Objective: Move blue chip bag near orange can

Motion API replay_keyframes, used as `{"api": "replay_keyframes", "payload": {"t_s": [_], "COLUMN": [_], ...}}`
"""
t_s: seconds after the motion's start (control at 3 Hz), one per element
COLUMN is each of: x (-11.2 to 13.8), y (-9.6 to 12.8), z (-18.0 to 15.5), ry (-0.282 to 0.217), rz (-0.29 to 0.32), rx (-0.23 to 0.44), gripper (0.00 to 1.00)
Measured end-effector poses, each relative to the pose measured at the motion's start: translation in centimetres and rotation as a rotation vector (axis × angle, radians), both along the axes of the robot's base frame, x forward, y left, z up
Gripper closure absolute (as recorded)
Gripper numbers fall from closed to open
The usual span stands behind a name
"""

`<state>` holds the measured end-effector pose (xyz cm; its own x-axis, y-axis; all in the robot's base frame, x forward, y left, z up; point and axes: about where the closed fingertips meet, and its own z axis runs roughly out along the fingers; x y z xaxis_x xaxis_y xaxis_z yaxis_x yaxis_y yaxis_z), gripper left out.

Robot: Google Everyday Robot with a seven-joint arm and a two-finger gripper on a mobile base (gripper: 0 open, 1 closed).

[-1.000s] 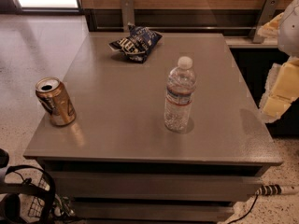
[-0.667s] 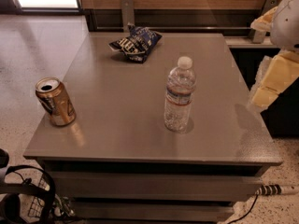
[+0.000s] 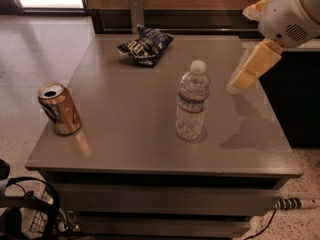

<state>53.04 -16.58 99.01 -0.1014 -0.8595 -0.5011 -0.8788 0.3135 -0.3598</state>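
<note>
Single high view, facing down onto table [image 3: 125,134]; gripper [image 3: 245,76] upper right.

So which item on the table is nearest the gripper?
The clear water bottle, standing upright; the gripper hovers just right of it, the blue chip bag and orange can sit farther left.

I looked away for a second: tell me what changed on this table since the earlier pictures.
The gripper has swung leftward from the right edge in over the table and now hangs right of the water bottle, touching nothing. The blue chip bag, the orange can and the bottle stayed put.
</note>
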Motion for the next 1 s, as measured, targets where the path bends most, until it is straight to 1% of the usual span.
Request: {"api": "replay_keyframes", "payload": {"t_s": [0.33,0.67,1.0], "x": [3.6,6.4,7.7], "y": [1.3,1.7,1.1], "z": [-0.4,-0.7,-0.8], "ry": [-0.06,-0.092,-0.113], "rz": [-0.006,-0.021,-0.057], "rx": [0.084,0.103,0.107], "gripper": [0.0,0.0,0.0]}}
